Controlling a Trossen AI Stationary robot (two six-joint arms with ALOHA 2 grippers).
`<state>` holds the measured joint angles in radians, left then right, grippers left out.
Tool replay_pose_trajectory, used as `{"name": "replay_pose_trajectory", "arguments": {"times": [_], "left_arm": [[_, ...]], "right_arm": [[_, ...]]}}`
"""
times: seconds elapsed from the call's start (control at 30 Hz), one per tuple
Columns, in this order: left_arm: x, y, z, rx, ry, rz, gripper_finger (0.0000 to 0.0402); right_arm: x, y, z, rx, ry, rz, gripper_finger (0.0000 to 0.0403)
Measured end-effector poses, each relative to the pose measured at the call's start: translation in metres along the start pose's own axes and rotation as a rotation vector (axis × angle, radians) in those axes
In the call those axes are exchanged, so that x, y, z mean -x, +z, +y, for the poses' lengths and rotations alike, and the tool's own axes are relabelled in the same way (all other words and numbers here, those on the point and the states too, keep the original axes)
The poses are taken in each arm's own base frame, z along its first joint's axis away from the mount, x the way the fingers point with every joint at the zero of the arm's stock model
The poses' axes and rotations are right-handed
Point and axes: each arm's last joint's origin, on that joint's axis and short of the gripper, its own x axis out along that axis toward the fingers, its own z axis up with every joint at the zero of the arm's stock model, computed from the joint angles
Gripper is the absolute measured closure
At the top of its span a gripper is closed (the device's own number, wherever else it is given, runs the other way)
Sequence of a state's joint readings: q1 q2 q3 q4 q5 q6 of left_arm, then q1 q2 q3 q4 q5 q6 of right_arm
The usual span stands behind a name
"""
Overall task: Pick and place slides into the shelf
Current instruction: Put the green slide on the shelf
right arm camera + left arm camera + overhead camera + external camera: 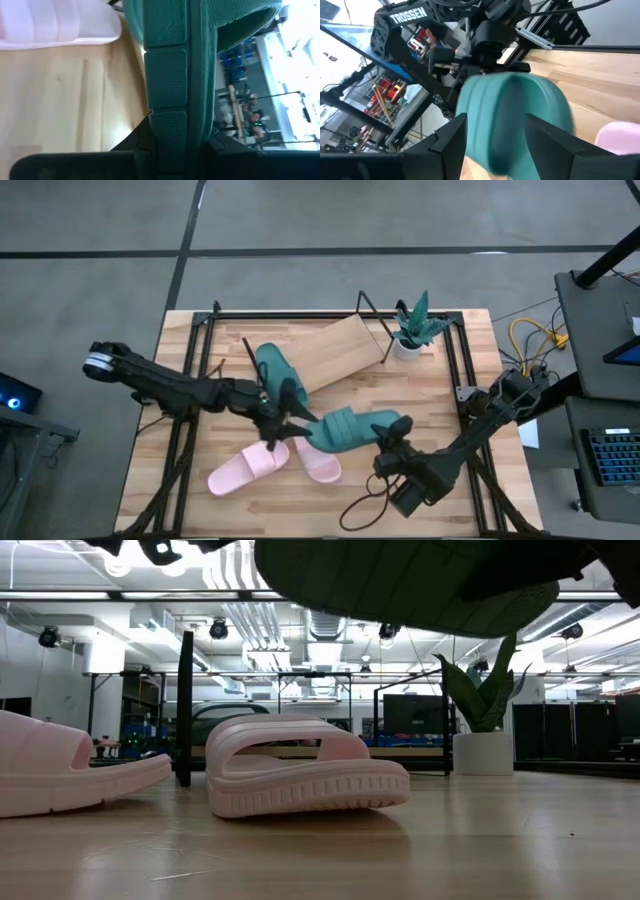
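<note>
low view only: pink slides (300, 775) grounded

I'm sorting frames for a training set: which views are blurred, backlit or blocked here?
Left wrist view: the green slide between the jaws is smeared by motion blur. Low view: the same slide hangs as a dark backlit silhouette under bright ceiling lights, while the pink slide is sharp. Right wrist view: the sole blocks the middle of the frame; the room behind is washed out. High view: evenly lit.
</note>
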<state>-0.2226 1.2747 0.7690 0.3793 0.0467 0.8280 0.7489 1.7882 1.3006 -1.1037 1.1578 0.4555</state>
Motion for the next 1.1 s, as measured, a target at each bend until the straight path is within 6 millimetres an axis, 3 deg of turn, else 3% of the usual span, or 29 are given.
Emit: {"name": "replay_pose_trajectory", "arguments": {"times": [0.27, 0.7, 0.83, 1.0, 1.1], "left_arm": [[-0.029, -0.002, 0.001, -0.047, -0.029, 0.054, 0.0222], [-0.055, -0.004, 0.006, -0.079, 0.022, 0.201, 0.0225], [-0.055, -0.003, 0.007, -0.083, 0.024, 0.199, 0.0269], [-0.054, -0.003, 0.007, -0.105, 0.025, 0.200, 0.0378], [-0.054, -0.002, 0.008, -0.113, 0.037, 0.203, 0.0392]], "right_arm": [[0.001, 0.001, 0.001, -0.007, 0.019, -0.001, 0.0344], [0.001, 0.000, 0.002, 0.014, 0.029, 0.008, 0.0344], [0.001, 0.000, 0.002, 0.018, 0.027, 0.007, 0.0344], [0.001, 0.000, 0.002, 0.015, 0.021, 0.003, 0.0344], [0.001, 0.000, 0.002, 0.000, 0.021, 0.003, 0.0344]]}}
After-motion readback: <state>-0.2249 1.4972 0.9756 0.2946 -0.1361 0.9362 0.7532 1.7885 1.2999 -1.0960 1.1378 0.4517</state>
